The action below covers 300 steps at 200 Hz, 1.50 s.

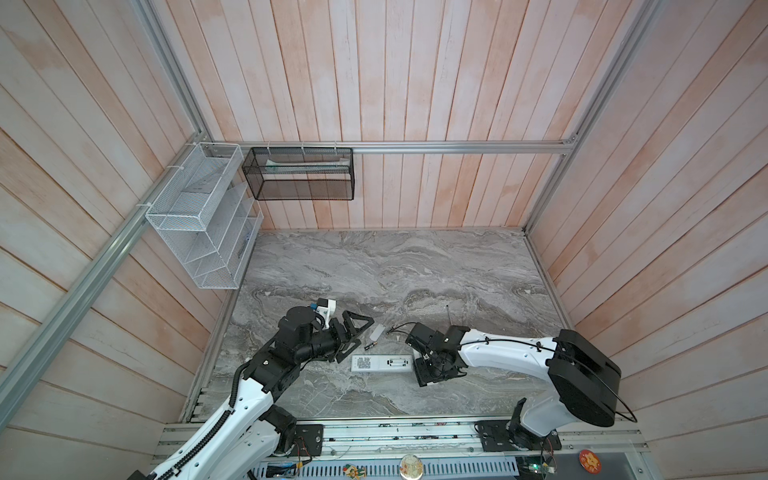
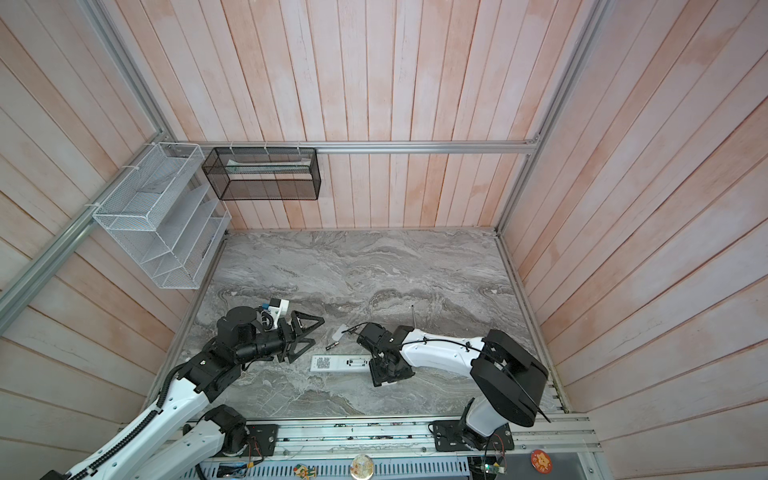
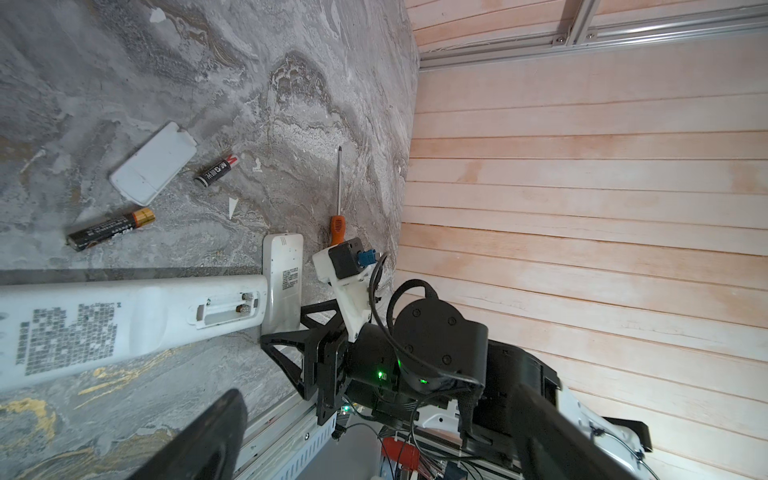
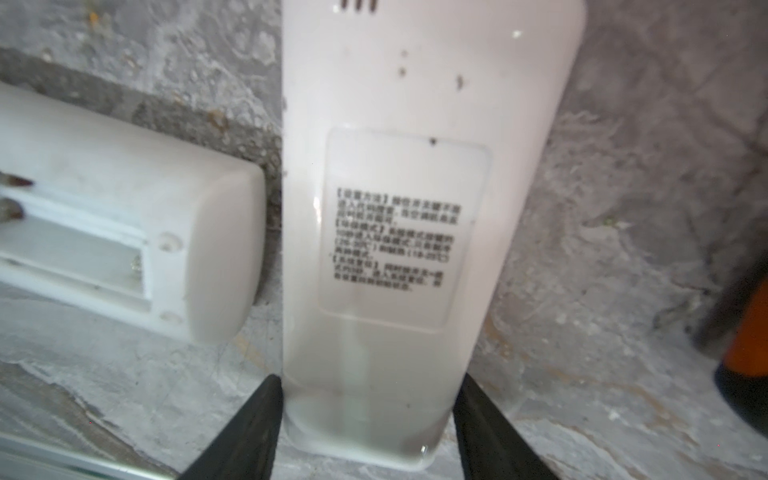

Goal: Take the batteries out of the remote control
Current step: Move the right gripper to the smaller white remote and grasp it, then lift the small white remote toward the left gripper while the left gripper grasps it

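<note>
Your left gripper (image 1: pixel 365 331) hangs with its jaws spread fully and holds nothing. In a top view it is at about 11 o'clock from the open remote (image 1: pixel 382 363). This remote lies face down on the table (image 1: pixel 374 270). Its battery bay is uncovered, and bare metal contacts show inside.

Two batteries lie loose on the table. The gold-ended battery (image 1: pixel 370 345) is also toward 11 o'clock from the open remote, nearer to it but not touching. The red-marked battery (image 3: pixel 217 169) lies just beside the white cover (image 3: pixel 153 163), which is at 12 o'clock. The screwdriver (image 3: pixel 338 199) lies at about 2 o'clock, with its tip pointing to 12.

Your right gripper (image 4: pixel 368 390) is low at the 3 o'clock end of the open remote. It is over the second remote (image 4: pixel 395 232), which lies crosswise to the first with its printed label up. The fingers (image 4: pixel 257 415) stand at both long edges of this remote. Whether they squeeze it, I cannot tell.
</note>
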Motion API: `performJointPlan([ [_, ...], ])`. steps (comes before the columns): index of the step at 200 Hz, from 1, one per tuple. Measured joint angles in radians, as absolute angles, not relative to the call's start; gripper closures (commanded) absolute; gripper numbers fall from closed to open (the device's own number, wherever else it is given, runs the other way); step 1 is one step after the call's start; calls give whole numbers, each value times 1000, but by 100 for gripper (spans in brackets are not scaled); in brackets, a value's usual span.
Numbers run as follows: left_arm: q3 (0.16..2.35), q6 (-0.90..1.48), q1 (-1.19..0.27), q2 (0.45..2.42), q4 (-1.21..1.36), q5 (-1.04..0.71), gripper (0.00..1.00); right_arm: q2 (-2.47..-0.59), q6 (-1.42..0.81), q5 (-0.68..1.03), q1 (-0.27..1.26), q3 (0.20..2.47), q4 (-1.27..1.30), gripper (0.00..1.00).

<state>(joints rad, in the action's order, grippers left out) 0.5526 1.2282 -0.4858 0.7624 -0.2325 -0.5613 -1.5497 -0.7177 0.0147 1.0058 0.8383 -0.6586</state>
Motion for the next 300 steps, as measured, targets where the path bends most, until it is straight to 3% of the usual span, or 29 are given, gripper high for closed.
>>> performJointPlan([
  [102,552,1232,-486,750,-241,-549,0,-1592,-712,-2,1008,875,-682,38],
  [180,552,1231,-486,744,-247,-545,0,-1585,-697,-11,1012,879,-689,43],
  [300,552,1232,-486,811,-199,-570,0,-1368,-595,-15,974,964,-744,47],
])
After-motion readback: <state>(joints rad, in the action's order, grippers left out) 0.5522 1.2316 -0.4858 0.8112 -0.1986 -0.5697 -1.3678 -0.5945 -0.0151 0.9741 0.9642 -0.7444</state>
